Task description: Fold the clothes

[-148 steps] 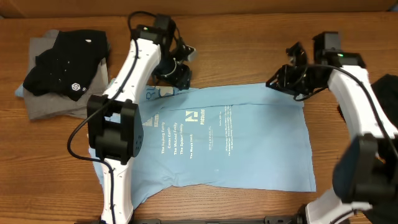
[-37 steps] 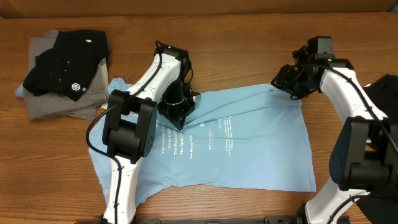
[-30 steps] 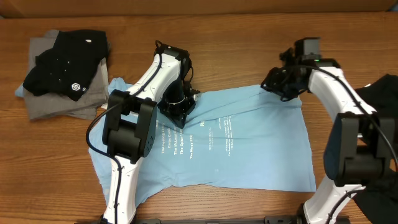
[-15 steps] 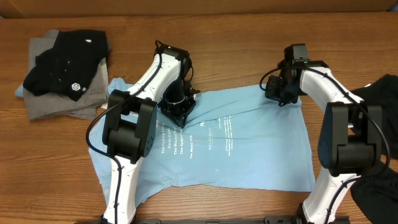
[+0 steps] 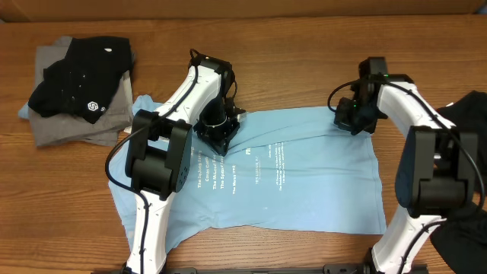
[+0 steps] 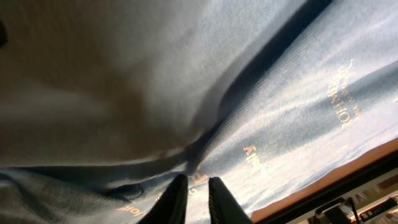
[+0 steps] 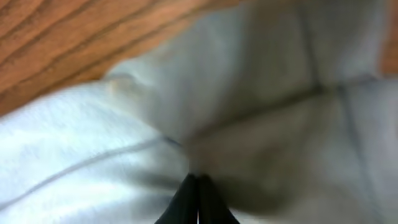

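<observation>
Status: left gripper [image 5: 216, 130] slightly open over blue shirt [image 5: 304, 179] at its 11 o'clock part, right gripper [image 5: 354, 119] nipped shut on its 2 o'clock corner; clothes pile [image 5: 76, 91] sits at 10 o'clock.

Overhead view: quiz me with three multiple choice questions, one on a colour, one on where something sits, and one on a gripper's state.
1. What colour is the spread T-shirt? A) red; B) white; C) light blue.
2. Where is the folded stack? A) in a basket; B) at the table's far left corner; C) at its near right edge.
3. How is the right gripper? A) shut on the T-shirt's edge; B) wide open over bare wood; C) holding a black garment.

Answers: 1 C, the overhead view shows pale blue cloth. 2 B, the stack lies at that corner. 3 A, the right wrist view shows its fingertips closed with cloth puckering into them.
</observation>
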Tool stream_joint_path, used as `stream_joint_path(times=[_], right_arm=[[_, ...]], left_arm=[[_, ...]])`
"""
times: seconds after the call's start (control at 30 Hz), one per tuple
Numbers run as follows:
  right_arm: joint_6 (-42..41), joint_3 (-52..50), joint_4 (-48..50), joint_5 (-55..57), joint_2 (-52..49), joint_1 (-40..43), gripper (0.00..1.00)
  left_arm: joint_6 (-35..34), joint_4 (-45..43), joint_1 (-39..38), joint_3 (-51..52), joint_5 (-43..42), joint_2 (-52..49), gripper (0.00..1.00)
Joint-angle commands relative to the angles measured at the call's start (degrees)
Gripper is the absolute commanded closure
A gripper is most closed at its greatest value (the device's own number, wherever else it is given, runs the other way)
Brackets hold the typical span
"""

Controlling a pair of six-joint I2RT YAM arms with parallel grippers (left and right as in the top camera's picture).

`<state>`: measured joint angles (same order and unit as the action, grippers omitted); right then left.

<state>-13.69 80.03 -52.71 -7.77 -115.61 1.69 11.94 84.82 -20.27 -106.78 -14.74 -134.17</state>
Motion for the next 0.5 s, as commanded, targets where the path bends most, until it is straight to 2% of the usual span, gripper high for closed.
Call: stream_joint_path(times=[0.0,0.13,0.23,0.47], right_arm=[[-0.11,0.35,-1.73,0.46,5.31,-0.02,0.96],[-0.17,0.33,-6.62,0.42,5.66,-0.09,0.96],[-0.13,0.24,-8.90,0.48,5.66,-0.11,0.95],[-0.11,0.31,-8.00,-0.83,5.70,2.01,0.92]], left_arm=[[-0.87,-0.26,-0.44,0.28,0.13,0.09,0.79],[-0.87,-0.66,-0.42,0.26,0.11,0.09,0.80],[-0.85,-0.90,-0.44,-0.20,0.09,0.09,0.92],[-0.83,1.40,-0.44,-8.52,-2.23,0.09,0.96]])
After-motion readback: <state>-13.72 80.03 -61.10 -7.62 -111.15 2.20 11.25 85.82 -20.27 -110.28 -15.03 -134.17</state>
